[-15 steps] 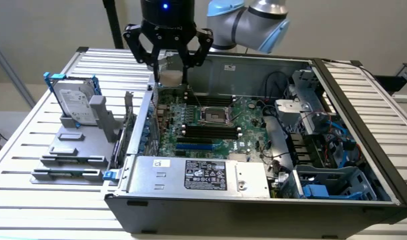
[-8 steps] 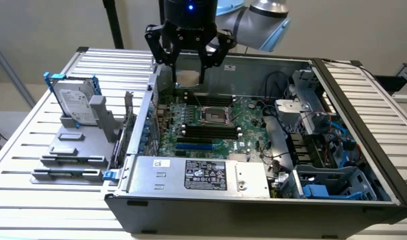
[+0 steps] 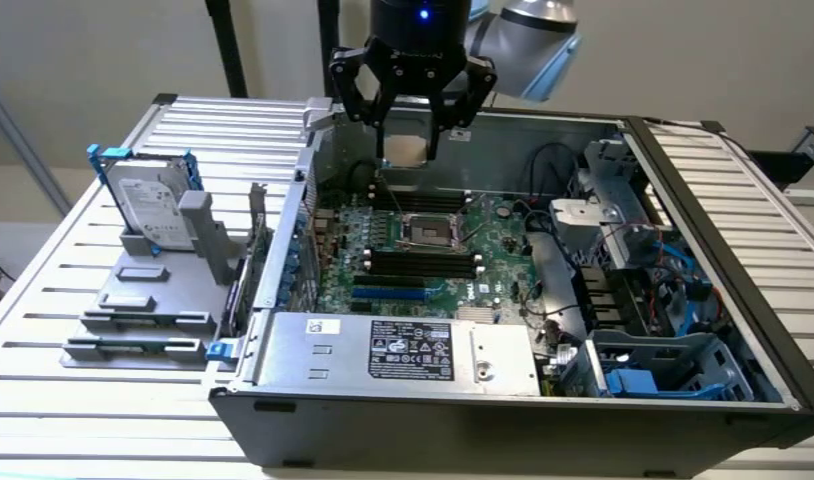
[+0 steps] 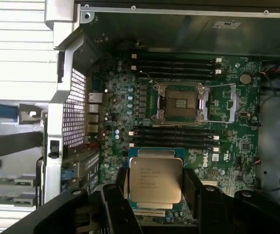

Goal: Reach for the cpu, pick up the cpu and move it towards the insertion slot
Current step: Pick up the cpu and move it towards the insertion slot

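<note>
1. Held up between the fingers, the cpu point(image 3: 407, 149) hangs at the upper middle of the exterior view, above the open computer case point(image 3: 514, 420); it is square, so no long axis to call.
2. Flat tan face toward the exterior camera there; in the wrist view the cpu point(image 4: 155, 179) shows its silvery-grey metal lid with fine printed text, edges roughly square to the frame, sitting low in the centre.
3. Gripper point(image 3: 410, 128) is closed onto the chip: black, angular fingers point(image 3: 459, 100) press its two opposite sides, and in the wrist view dark fingers point(image 4: 191, 187) flank it on both sides.
4. Below and clear of the chip lies the insertion slot point(image 3: 430, 231), a square socket with a shiny metal frame and dark centre, mid-frame on the green motherboard point(image 3: 494, 265); the wrist view has the insertion slot point(image 4: 180, 102) above centre, well apart from the chip.
5. Long black memory slots point(image 4: 174, 138) run in parallel rows between chip and socket in the wrist view.
6. Arm point(image 3: 534, 35) comes down from the top edge, grey wrist joint angled, gripper pointing straight down.
7. Far left of the exterior view: a silver hard drive point(image 3: 154, 205) standing upright in a blue bracket on the slatted table point(image 3: 60, 300).
</note>
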Controlling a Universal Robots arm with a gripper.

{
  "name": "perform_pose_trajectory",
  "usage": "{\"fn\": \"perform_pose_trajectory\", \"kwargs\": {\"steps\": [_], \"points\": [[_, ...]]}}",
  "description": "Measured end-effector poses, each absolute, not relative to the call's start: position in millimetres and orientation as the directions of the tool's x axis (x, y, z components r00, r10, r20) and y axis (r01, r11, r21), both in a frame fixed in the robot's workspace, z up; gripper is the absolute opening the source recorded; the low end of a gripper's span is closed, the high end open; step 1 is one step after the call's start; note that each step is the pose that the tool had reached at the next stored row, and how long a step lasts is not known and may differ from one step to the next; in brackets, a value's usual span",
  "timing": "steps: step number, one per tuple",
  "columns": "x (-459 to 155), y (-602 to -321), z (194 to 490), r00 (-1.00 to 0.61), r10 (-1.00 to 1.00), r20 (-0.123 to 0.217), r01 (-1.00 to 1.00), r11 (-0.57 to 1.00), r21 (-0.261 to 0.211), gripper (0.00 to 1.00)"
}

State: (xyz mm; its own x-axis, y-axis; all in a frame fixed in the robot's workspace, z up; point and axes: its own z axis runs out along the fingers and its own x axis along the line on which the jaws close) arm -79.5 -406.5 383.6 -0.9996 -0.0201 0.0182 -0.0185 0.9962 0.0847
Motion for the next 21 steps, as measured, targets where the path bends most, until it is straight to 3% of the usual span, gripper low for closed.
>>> {"fn": "perform_pose_trajectory", "kwargs": {"steps": [21], "points": [[-47.0,-348.8,366.8,-1.000,-0.015,0.018,-0.013,0.997,0.076,0.55]]}}
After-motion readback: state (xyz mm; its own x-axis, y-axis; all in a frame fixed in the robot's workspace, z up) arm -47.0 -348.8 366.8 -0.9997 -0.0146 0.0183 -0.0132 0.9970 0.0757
